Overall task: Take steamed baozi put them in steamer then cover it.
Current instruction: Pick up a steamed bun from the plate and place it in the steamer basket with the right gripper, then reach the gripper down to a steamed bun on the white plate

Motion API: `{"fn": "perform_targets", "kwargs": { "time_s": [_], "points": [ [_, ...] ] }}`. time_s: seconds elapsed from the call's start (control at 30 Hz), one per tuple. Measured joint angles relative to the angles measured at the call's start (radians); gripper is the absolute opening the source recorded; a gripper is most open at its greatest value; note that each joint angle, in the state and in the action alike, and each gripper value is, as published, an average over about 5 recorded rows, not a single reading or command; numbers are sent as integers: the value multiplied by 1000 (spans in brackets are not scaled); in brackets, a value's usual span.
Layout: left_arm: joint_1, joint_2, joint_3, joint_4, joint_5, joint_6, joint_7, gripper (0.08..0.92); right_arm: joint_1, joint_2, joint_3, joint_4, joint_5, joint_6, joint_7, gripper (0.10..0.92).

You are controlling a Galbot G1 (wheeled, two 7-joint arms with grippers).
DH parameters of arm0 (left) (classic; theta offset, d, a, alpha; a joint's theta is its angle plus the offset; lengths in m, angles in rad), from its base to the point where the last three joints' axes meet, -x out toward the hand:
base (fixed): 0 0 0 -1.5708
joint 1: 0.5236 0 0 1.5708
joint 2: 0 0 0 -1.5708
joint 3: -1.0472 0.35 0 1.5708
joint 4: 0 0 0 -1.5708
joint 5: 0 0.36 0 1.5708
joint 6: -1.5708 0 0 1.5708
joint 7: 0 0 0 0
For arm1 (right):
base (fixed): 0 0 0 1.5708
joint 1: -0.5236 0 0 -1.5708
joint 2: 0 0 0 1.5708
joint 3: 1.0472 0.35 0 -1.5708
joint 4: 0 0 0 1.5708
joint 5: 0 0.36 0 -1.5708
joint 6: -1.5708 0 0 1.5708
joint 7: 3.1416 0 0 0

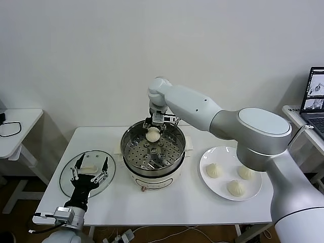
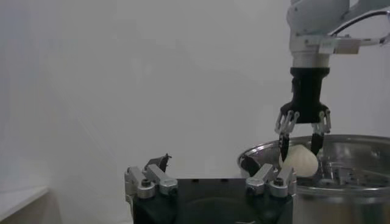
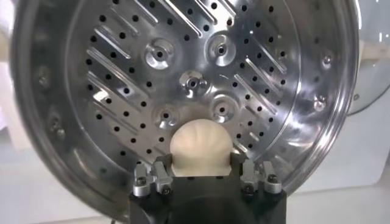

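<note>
Right hand [image 1: 153, 132] grasping a baozi [image 1: 153, 134] over the steamer [image 1: 132, 143], left hand [image 1: 90, 169] seemingly released above glass lid [image 1: 67, 179], three buns on plate [image 1: 253, 194]

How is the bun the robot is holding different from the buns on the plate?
The held baozi hangs over the steamer, gripped by the right tool; the three plate baozi lie on the white plate, touched by nothing. The held baozi is alone; the plate baozi sit close together. The left tool waits over the glass lid. All four are round, cream-white and domed.
</note>
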Motion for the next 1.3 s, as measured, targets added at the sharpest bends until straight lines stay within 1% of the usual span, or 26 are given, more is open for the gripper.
{"fn": "perform_targets", "kwargs": {
  "time_s": [0.03,0.13,0.23,0.37,0.5,0.63,0.9,1.1,1.3],
  "points": [
    [0,0,-2,0,0,0,0,823,-1,0,1,-2,-1,-1,1,689],
    [0,0,-6,0,-1,0,1,823,0,-4,-1,0,4,-8,-2,766],
    [0,0,-8,2,-1,0,1,823,10,-19,-11,18,32,-22,-13,812],
    [-1,1,-7,4,-1,0,1,823,45,-60,-35,77,109,-58,-39,822],
    [1,1,-3,1,-1,0,0,823,115,-130,-76,169,225,-127,-74,823],
    [6,0,0,-8,-1,1,-1,823,201,-232,-129,283,363,-245,-113,823],
    [20,-1,10,-32,-1,2,-4,823,304,-492,-230,522,616,-572,-161,823],
    [27,-3,19,-48,1,3,-6,823,309,-676,-261,648,710,-791,-180,823],
    [33,-6,22,-52,5,1,-7,823,230,-804,-240,707,734,-922,-184,823]
  ]
}}
